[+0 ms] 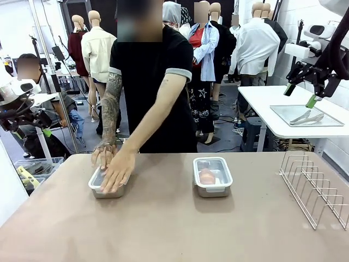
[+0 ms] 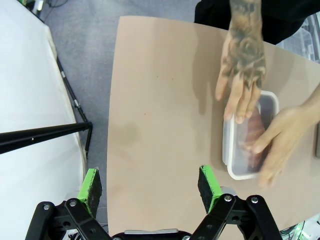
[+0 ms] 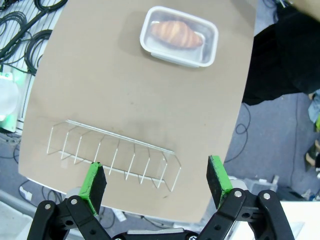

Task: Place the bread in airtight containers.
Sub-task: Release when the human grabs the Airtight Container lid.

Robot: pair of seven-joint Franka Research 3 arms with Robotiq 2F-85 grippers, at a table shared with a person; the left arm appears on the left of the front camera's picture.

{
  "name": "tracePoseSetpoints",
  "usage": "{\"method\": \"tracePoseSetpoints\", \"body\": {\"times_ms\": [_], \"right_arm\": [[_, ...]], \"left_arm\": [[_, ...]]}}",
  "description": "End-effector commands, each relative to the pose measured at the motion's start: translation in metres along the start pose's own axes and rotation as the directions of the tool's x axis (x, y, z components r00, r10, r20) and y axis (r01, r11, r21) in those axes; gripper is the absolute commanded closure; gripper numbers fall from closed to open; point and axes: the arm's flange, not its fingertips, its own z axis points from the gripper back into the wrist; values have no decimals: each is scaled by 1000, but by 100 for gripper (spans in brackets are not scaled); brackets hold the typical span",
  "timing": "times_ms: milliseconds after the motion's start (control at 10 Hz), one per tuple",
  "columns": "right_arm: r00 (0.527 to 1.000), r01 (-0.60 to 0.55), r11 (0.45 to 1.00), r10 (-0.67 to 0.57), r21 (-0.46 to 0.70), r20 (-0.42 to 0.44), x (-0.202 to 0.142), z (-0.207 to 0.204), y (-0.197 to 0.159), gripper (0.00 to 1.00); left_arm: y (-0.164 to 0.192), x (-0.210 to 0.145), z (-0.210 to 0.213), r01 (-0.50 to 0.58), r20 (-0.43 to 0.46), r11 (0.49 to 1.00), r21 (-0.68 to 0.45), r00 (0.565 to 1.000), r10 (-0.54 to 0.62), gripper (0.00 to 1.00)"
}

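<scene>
Grippers first: the left gripper (image 2: pixel 150 187) hangs with its green pads spread wide and nothing between them, at the bottom of the left wrist view above the brown surface (image 2: pixel 165 125); the right gripper (image 3: pixel 157 182) is likewise wide open and empty, low in the right wrist view over the wire rack (image 3: pixel 112 155). In the front view the right gripper (image 1: pixel 300 94) sits raised at the upper right, apart from the surface. At the left centre of the front view, the person's hands (image 1: pixel 112 164) press on the clear lid of one steel tin (image 1: pixel 106 188), and the left wrist view shows a croissant (image 2: pixel 252 131) under that lid. At the centre, the second tin (image 1: pixel 212 176) stands lidded with the other croissant (image 1: pixel 207 176) inside, touched by nothing. A flat steel tray (image 1: pixel 305 115) with tongs (image 1: pixel 306 117) lies on the white table at the right.
</scene>
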Motion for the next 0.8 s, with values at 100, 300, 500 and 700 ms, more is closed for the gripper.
{"method": "tracePoseSetpoints", "body": {"times_ms": [100,300,500,700], "right_arm": [[1000,1,1000,-1,-4,3,0,-4,3,0],[1000,1,1000,-1,-4,3,0,-4,3,0],[1000,1,1000,-1,-4,3,0,-4,3,0],[1000,1,1000,-1,-4,3,0,-4,3,0]], "left_arm": [[0,0,2,-5,4,1000,2,1000,5,0],[0,0,2,-5,4,1000,2,1000,5,0],[0,0,2,-5,4,1000,2,1000,5,0],[0,0,2,-5,4,1000,2,1000,5,0]]}}
